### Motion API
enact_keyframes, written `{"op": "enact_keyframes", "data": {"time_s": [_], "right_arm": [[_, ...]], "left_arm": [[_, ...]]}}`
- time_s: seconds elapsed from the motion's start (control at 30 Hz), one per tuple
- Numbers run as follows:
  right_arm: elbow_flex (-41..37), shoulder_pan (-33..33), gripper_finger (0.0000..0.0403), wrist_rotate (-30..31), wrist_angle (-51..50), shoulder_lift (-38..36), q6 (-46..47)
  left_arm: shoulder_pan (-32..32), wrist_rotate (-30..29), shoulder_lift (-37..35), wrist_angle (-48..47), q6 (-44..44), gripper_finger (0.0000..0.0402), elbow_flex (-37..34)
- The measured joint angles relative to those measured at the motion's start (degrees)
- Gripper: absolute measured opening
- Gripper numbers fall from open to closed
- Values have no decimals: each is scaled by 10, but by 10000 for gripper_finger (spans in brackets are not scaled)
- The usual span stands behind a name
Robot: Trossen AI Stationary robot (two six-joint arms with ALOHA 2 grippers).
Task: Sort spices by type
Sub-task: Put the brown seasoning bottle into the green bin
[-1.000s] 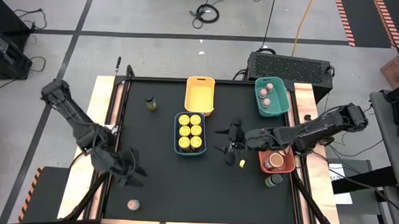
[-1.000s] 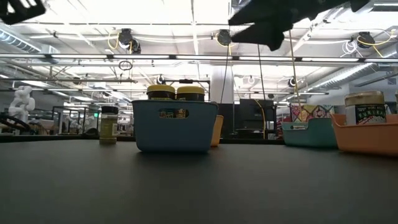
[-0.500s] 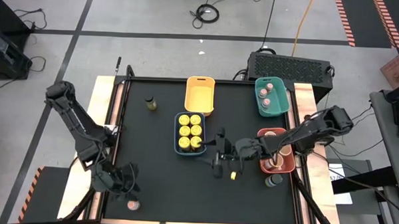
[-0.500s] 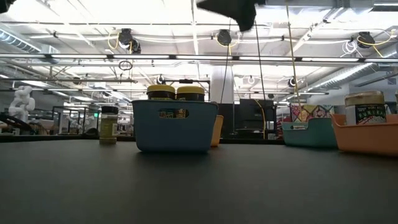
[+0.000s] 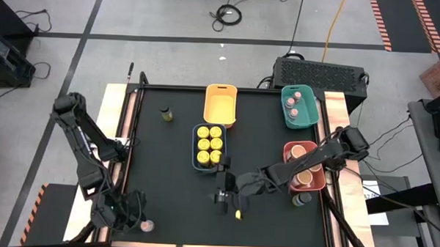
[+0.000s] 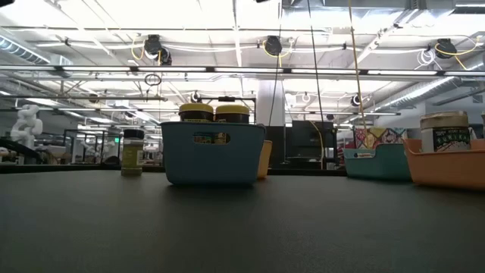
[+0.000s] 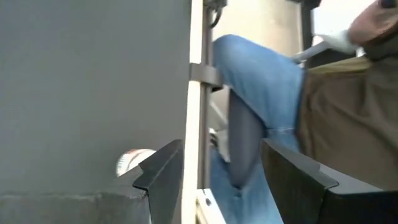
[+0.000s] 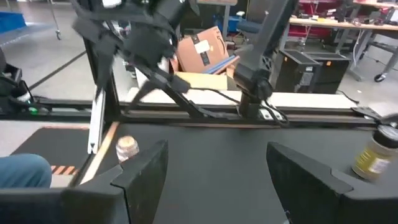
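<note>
In the high view, a blue tray (image 5: pixel 210 146) holds several yellow-lidded jars. A green tray (image 5: pixel 300 106) holds three pinkish-lidded jars, and a red tray (image 5: pixel 302 174) holds a peach-topped tub. A pinkish-lidded jar (image 5: pixel 147 226) stands alone at the near left of the table. An olive jar with a dark lid (image 5: pixel 166 114) stands at the far left. My left gripper (image 5: pixel 132 211) hangs open just left of the pinkish-lidded jar (image 7: pixel 134 163). My right gripper (image 5: pixel 219 183) is open and empty near the blue tray's near end.
An empty yellow tray (image 5: pixel 220 103) sits at the far edge, beside the blue tray. A dark jar (image 5: pixel 299 199) stands on the table by the red tray's near end. A person's leg in jeans (image 7: pixel 249 93) shows beyond the table's rail. Bare black mat lies between the two grippers.
My right gripper has swung away from the red tray toward the table's left and near edge, staying open. My left gripper has moved toward the near edge, open beside the pinkish-lidded jar. No jar has moved.
</note>
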Motion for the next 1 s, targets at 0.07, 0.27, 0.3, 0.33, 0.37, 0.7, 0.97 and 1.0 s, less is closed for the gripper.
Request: {"op": "enact_keyframes", "data": {"time_s": [0.07,0.27,0.3,0.33,0.37,0.7,0.97,1.0], "right_arm": [[21,4,265,0,1,17,0],[57,4,265,-1,1,58,3],[62,4,265,0,3,63,7],[63,4,265,0,6,66,12],[63,3,265,1,6,68,19],[64,1,265,28,43,85,56],[64,2,265,32,44,88,75],[64,2,265,32,43,88,78]], "left_arm": [[-4,0,12,-7,9,216,0],[-6,24,40,-52,23,216,0],[-7,32,42,-53,25,216,0],[-9,36,45,-50,26,216,0],[-13,40,46,-46,27,216,0],[-61,51,48,-36,155,216,0],[-60,0,48,-45,233,216,0],[-60,-4,48,-49,233,216,0]]}}
